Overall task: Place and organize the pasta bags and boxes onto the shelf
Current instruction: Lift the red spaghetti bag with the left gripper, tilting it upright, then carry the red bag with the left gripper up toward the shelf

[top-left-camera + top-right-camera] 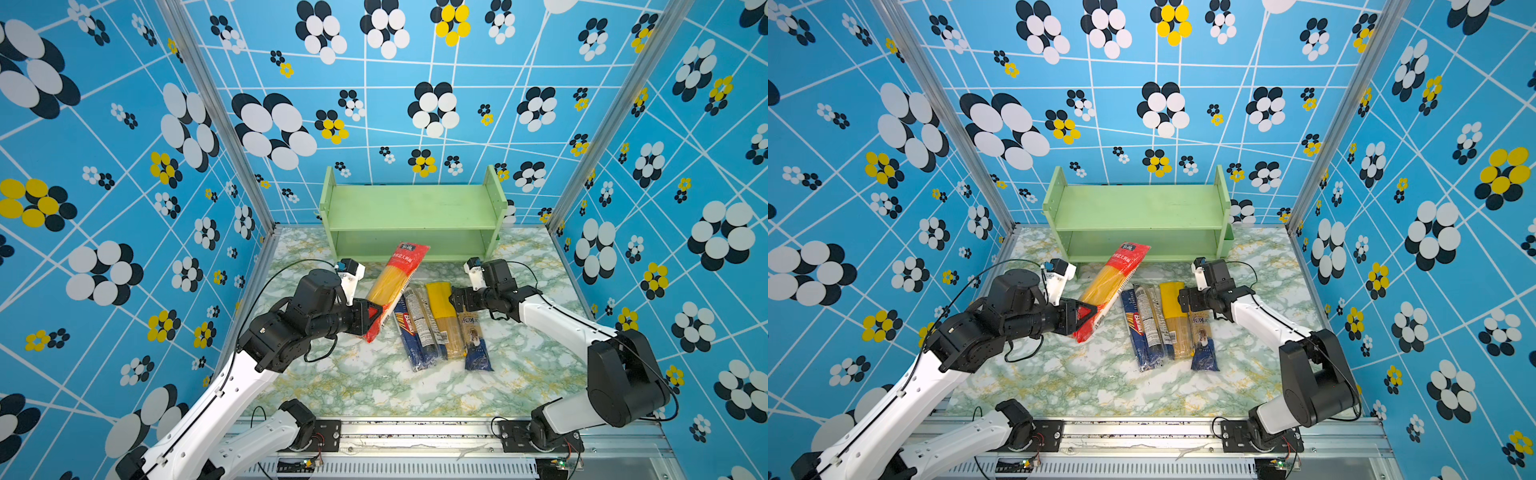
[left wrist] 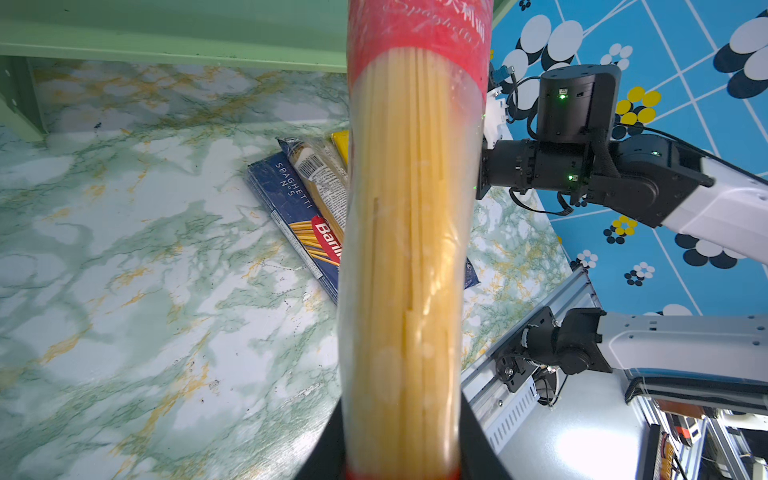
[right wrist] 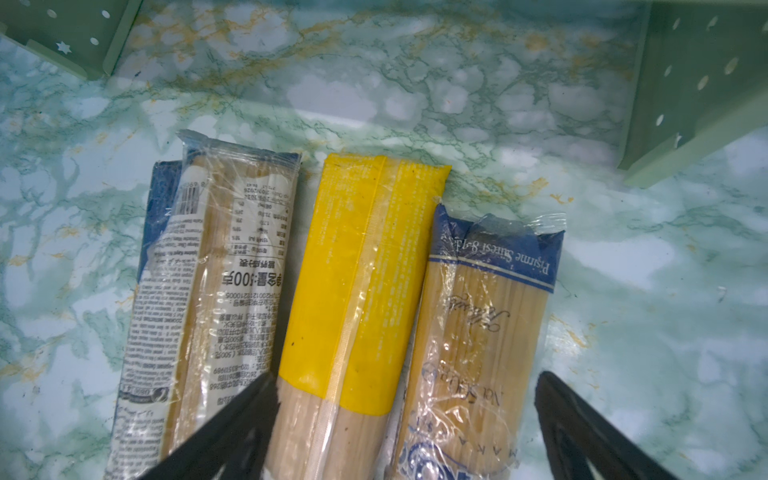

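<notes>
Left wrist view pretty much says it all: the long clear bag of spaghetti with red ends (image 2: pixel 411 249) runs straight out from the left fingers (image 2: pixel 478 453), which are pinching its near end. Its far red end points at the pale green two-tier wooden shelf (image 2: pixel 166 45).

In both top views the bag is up off the marble-patterned desk (image 1: pixel 374 386) and tilted, with its far tip right by the front of the lower tier. I can't tell if it touches. So its long axis goes head-on into the shelf while the tiers run crosswise. My guess is that's what the next move hangs on: slide it in end-first, or swing it round to lie along a tier. Both tiers look bare.

The other four packs lie side by side on the desk, also pointing roughly at the shelf:
- dark blue Barilla box (image 1: pixel 406 330)
- clear bag with a white label (image 1: pixel 419 320)
- yellow-topped clear bag (image 1: pixel 439 299)
- clear bag with blue ends (image 1: pixel 473 332)

The right fingers (image 3: pixel 232 428) are spread wide, hovering over the last two and gripping nothing, so the right arm is the nearer one for those.
</notes>
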You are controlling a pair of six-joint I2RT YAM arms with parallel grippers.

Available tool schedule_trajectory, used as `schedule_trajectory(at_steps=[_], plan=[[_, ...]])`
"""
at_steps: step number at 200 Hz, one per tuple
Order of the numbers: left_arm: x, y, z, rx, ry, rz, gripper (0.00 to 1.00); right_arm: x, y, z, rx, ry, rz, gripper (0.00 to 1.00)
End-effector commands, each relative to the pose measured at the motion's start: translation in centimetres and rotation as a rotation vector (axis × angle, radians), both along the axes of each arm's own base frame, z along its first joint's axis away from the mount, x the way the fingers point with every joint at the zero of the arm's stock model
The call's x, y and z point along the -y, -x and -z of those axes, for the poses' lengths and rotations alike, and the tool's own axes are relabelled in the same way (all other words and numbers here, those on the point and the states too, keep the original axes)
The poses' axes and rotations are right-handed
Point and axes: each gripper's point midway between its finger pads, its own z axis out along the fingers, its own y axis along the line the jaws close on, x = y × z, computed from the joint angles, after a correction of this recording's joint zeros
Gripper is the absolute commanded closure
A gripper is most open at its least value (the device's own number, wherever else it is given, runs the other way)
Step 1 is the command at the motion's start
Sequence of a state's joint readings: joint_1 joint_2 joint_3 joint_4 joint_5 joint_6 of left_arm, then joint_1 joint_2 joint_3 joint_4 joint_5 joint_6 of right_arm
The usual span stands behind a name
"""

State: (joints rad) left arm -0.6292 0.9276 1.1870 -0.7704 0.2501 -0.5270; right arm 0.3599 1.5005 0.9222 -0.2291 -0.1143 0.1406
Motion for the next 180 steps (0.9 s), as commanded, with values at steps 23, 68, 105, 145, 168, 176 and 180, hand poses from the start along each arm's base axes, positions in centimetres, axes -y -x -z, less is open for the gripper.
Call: schedule_trajectory(at_steps=[23, 68, 105, 145, 168, 176, 180], plan=[[1.3, 0.3, -10.1, 0.275, 0.219, 0.090, 1.00, -0.2, 0.4, -0.4, 0.010, 0.013, -0.025, 0.01], [1.8, 1.1, -13.1, 0.302, 0.297, 0.169, 1.00, -0.2, 0.4, -0.2, 0.011, 0.013, -0.026, 0.01], [1.6, 0.6, -15.3, 0.356, 0.342, 0.170, 1.00, -0.2, 0.5, 0.0, 0.009, 0.015, -0.026, 0.01], [1.6, -0.3, -17.0, 0.414, 0.370, 0.159, 1.00, 0.0, 0.5, 0.2, 0.008, 0.022, -0.023, 0.01], [1.6, -0.6, -17.6, 0.436, 0.374, 0.153, 1.00, 0.0, 0.6, 0.3, 0.007, 0.025, -0.023, 0.01], [1.3, -0.8, -18.0, 0.458, 0.371, 0.137, 1.00, 0.0, 0.6, 0.4, 0.006, 0.024, -0.024, 0.01], [1.2, -0.9, -18.2, 0.467, 0.366, 0.128, 1.00, 0.0, 0.6, 0.4, 0.005, 0.025, -0.024, 0.01]])
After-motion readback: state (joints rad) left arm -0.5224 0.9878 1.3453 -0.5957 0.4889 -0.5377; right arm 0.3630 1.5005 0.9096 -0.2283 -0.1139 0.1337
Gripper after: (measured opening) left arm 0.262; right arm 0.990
